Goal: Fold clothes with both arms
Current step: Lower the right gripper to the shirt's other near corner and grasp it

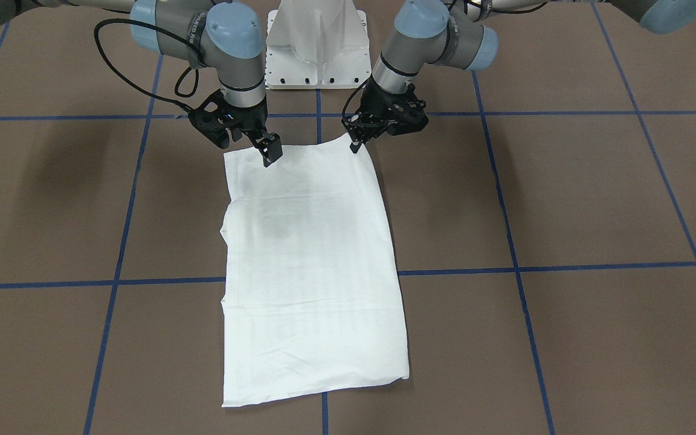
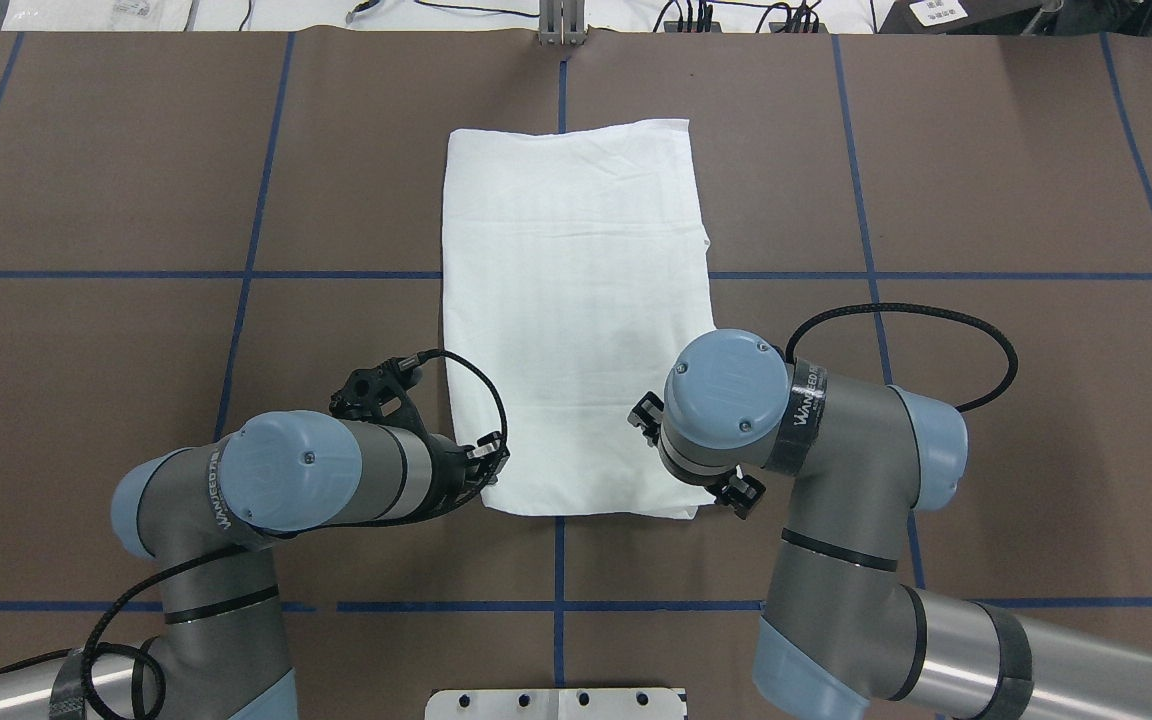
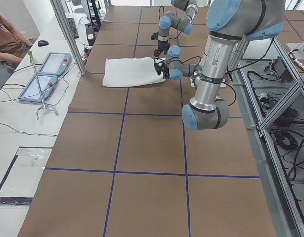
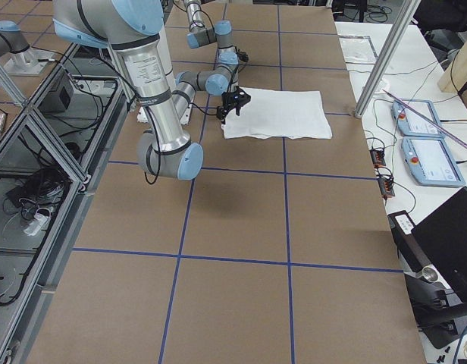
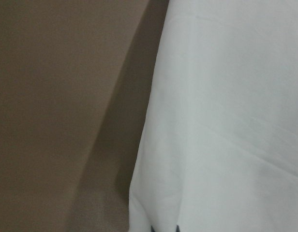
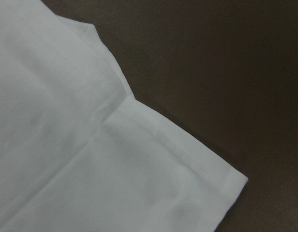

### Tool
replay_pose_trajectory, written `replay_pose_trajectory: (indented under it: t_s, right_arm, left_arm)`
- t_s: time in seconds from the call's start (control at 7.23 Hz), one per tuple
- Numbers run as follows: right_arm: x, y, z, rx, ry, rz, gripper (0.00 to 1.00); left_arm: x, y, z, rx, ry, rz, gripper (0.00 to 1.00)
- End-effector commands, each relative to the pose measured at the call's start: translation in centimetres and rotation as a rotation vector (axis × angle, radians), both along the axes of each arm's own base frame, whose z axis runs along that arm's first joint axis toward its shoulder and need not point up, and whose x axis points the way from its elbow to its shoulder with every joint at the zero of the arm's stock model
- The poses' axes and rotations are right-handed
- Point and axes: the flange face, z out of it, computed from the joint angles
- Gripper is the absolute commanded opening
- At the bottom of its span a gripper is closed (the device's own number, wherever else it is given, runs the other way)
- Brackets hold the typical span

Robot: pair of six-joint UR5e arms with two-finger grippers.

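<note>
The white shirt (image 2: 576, 300) lies folded into a long rectangle in the middle of the table; no text, collar or label shows. My left gripper (image 1: 355, 145) is at the shirt's near corner on my left, shut on the cloth, and that corner stands up in a small peak. The left wrist view shows the cloth (image 5: 226, 121) running up to the fingertips (image 5: 164, 229). My right gripper (image 1: 269, 156) is low over the other near corner, a little in from the edge, and looks open. The right wrist view shows that hemmed corner (image 6: 207, 174) lying flat, with no fingers in sight.
The table (image 2: 936, 200) is brown with blue tape lines. The white robot base (image 1: 318, 48) stands just behind the grippers. Tablets (image 3: 46, 74), cables and a seated person (image 3: 6, 39) are along the far side, off the table.
</note>
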Motion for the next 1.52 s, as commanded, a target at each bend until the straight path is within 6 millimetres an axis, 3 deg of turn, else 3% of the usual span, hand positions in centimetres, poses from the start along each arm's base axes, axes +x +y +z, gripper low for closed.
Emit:
replay_pose_trajectory:
  t_s: [0.0,0.41,0.69,1.38]
  right_arm:
    - [-1.0,0.8,0.6,-0.002,0.011,-0.02,1.0]
    - [-1.9,1.0,1.9,0.006,0.038,-0.04,1.0]
    - [-3.0,2.3,3.0,0.023,-0.013,-0.057,1.0]
    - [-2.6,2.2,2.7,0.028,-0.023,-0.053,1.0]
  left_arm:
    - [0.0,0.0,0.2,-0.001,-0.003,0.0,0.0]
    - [0.2,-0.1,0.3,-0.003,-0.006,-0.002,0.0]
    - [0.2,-0.1,0.3,-0.002,-0.006,-0.001,0.0]
    - [0.2,-0.1,0.1,-0.001,-0.003,-0.001,0.0]
